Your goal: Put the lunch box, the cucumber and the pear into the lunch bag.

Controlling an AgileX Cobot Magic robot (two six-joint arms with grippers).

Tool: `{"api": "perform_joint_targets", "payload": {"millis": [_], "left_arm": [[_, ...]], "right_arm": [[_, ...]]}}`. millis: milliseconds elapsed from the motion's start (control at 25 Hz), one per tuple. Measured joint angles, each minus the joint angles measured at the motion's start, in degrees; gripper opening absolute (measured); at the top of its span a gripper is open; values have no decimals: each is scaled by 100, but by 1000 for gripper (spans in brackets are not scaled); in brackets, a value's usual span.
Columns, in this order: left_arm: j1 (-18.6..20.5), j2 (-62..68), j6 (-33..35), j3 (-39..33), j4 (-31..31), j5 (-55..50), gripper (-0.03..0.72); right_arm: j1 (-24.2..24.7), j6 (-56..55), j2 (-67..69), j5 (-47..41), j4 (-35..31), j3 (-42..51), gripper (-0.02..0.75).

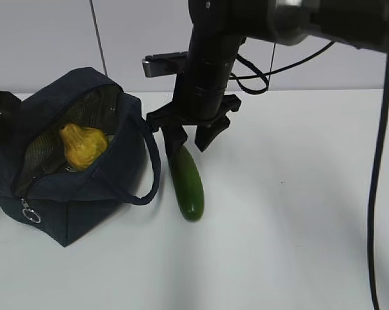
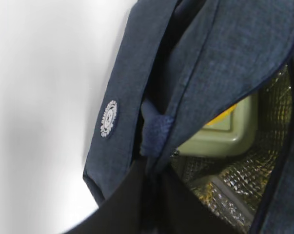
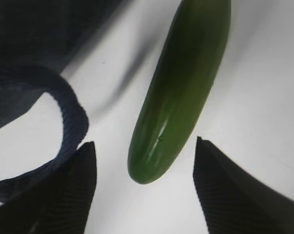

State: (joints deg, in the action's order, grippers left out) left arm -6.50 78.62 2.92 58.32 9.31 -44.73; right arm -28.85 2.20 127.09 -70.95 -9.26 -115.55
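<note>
The navy lunch bag (image 1: 71, 194) stands open at the left, with the yellow pear (image 1: 83, 145) inside it. In the left wrist view the lunch box's pale green lid (image 2: 220, 136) lies in the foil-lined bag under a sliver of the pear (image 2: 225, 114). My left gripper (image 2: 156, 195) is shut on the bag's fabric edge (image 2: 154, 136). The dark green cucumber (image 1: 188, 184) lies on the table just right of the bag. Above its far end, my right gripper (image 1: 191, 139) is open. Its fingers stand on either side of the cucumber's tip (image 3: 151, 165), apart from it.
The bag's padded loop handle (image 1: 152, 168) hangs between the bag and the cucumber, and it brushes my right gripper's left finger (image 3: 73, 190). A black cable (image 1: 375, 194) hangs down at the right. White table (image 1: 297, 226) stretches to the right and front.
</note>
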Motion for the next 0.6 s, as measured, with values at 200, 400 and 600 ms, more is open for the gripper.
{"api": "perform_joint_targets", "payload": {"millis": [200,400,600], "left_arm": [[0,25,-292,0,-417,-42,1],[0,127,-641,0,-880,-50,1],[0,169,-676,0,-931,-50,1]], "right_arm": [[0,-112,180,11,255,0,489],[0,-123,362,69,255,0,498],[0,-123,481,261,234,0,499]]}}
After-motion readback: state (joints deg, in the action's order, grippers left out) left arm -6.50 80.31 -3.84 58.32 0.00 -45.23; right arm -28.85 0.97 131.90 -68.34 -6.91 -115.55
